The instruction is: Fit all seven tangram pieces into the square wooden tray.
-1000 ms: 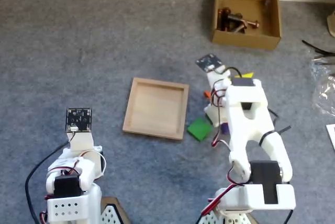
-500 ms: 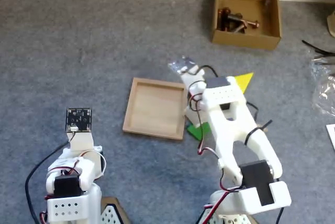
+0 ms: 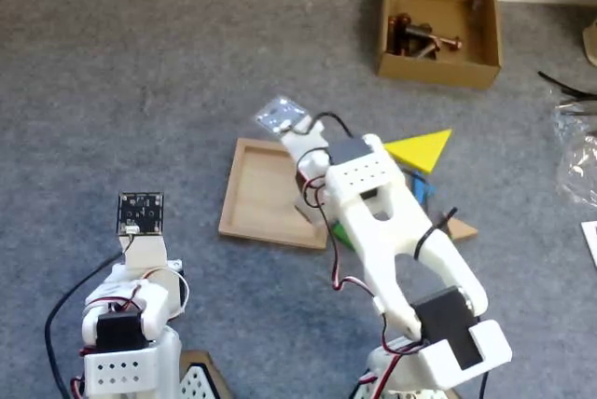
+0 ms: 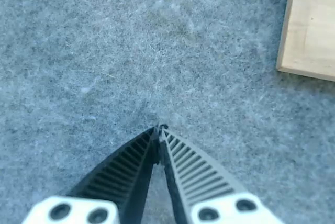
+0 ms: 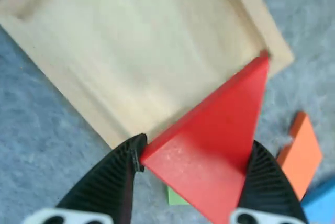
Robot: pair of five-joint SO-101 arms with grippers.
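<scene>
My right gripper (image 5: 191,169) is shut on a red triangle (image 5: 209,150), held above the near right part of the square wooden tray (image 5: 131,51). From above, the right arm (image 3: 359,185) leans over the tray (image 3: 256,189). A yellow triangle (image 3: 420,147), a blue piece (image 3: 418,186), a sliver of a green piece (image 3: 343,234) and a tan piece (image 3: 460,228) lie on the carpet right of the tray. An orange piece (image 5: 299,153) and a green edge (image 5: 175,197) lie below the held triangle. My left gripper (image 4: 158,130) is shut on nothing over bare carpet, left of the tray edge (image 4: 309,30).
A cardboard box (image 3: 438,26) with metal parts stands at the back right. Cables and a plastic bag (image 3: 574,161) lie at the right edge. The left arm's base (image 3: 126,310) sits near the front left on grey carpet.
The right arm has swung left from the pieces beside the tray to over the tray, carrying the red triangle. The blue and tan pieces came into view. The left arm has not moved.
</scene>
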